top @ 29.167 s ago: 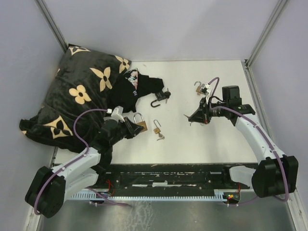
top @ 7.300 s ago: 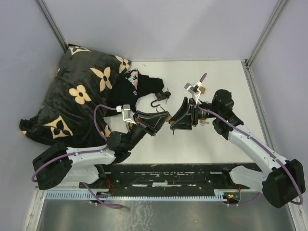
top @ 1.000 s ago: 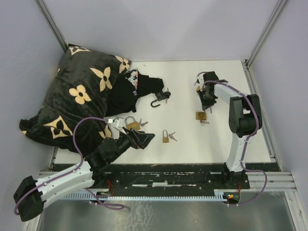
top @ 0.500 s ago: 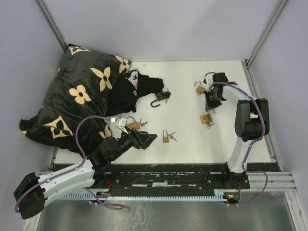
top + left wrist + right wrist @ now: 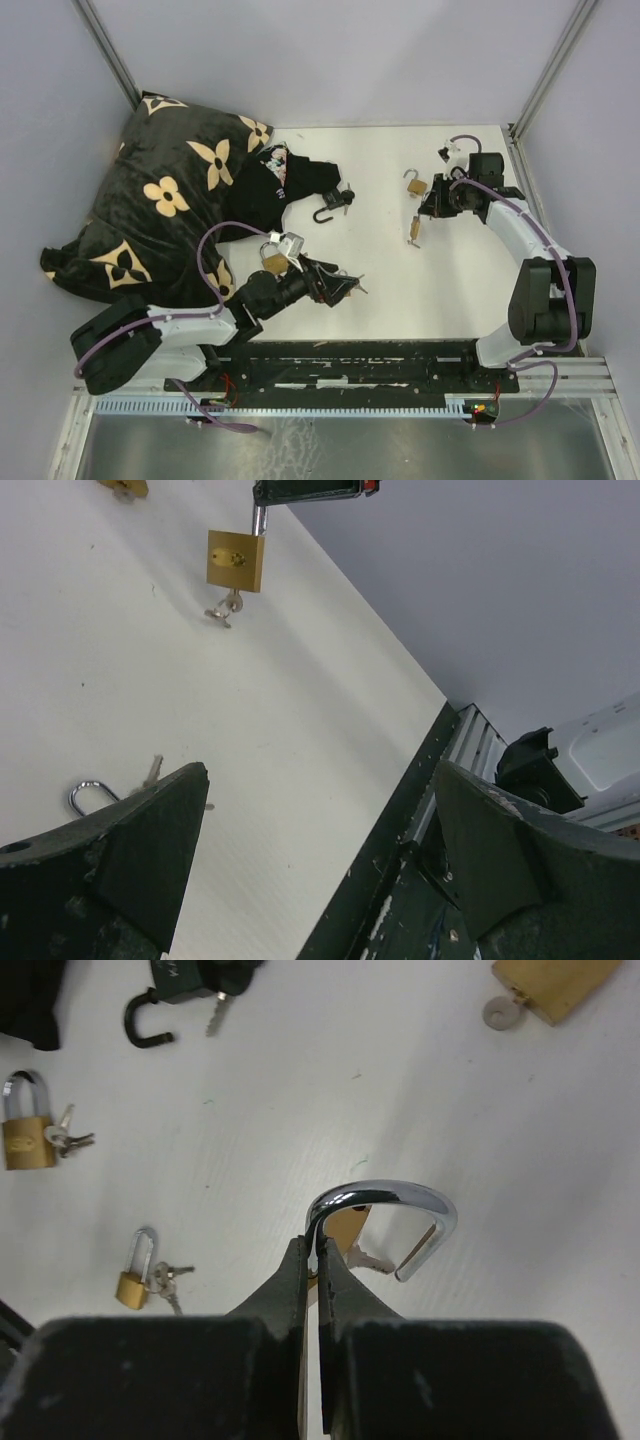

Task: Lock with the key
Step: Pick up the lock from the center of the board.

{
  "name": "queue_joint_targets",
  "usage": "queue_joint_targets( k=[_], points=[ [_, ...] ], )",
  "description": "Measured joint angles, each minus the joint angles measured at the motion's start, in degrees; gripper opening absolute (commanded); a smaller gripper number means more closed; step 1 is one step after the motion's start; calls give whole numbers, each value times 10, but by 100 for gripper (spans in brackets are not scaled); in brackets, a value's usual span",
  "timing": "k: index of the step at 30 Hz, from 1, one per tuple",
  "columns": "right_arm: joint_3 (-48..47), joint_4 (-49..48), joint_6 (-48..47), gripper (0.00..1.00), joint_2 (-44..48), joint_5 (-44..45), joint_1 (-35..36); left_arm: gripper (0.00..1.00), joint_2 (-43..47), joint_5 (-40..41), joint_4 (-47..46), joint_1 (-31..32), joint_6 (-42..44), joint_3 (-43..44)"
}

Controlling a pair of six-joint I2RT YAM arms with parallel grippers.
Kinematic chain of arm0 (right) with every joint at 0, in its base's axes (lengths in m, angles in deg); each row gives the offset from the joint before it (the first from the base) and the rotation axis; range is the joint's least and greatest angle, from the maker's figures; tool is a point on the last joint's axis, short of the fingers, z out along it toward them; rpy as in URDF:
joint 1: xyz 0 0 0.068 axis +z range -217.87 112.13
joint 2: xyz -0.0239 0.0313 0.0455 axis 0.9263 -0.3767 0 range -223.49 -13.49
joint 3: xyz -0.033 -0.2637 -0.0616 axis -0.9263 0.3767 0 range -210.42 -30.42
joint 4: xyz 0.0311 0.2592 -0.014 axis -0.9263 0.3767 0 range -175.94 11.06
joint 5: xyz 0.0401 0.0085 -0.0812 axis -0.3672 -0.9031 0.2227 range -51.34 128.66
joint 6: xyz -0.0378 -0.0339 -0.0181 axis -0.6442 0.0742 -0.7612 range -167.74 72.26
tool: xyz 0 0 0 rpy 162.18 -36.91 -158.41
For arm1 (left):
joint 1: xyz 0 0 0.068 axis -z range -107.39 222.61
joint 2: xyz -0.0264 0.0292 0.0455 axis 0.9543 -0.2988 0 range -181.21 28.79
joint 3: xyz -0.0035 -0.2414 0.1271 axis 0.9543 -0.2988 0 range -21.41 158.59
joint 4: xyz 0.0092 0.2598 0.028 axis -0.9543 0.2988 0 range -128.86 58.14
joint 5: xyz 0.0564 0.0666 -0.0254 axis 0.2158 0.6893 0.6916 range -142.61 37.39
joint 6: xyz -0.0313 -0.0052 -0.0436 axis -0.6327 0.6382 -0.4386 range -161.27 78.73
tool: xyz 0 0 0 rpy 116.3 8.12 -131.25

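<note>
Hanging from right tool (image 5: 312, 1245), pinched tight on its open shackle (image 5: 385, 1189): brass padlock (image 5: 236, 560), key (image 5: 222, 608) in base, above counter (image 5: 460, 280) toward right edge. Left tool (image 5: 320, 815): spread wide, empty, near front edge.

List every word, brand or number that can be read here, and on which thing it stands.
Dark padlock: pale lettering on its body, cut off and blurred, not readable.
Lifted brass padlock: small mark on its face, too small to read.
No other text visible.
</note>
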Motion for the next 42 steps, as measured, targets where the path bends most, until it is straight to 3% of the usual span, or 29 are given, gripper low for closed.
queue_joint_targets(
  k=[4,8,17,22,32,42],
  points=[
    [30,-35,48,2,27,-56,-7,100,-76,0,-66,4,34,26],
    [49,-73,109,2,61,-96,-14,100,-116,42,-56,29,70,84],
    [65,-133,193,2,84,-122,-18,100,-273,260,141,108,188,397],
    [68,-134,207,2,84,-125,-18,93,-387,338,272,118,240,542],
    [68,-134,213,2,84,-135,-18,85,-451,378,390,110,301,624],
    [68,-134,221,2,84,-146,-18,61,-473,345,407,80,301,667]
  ],
)
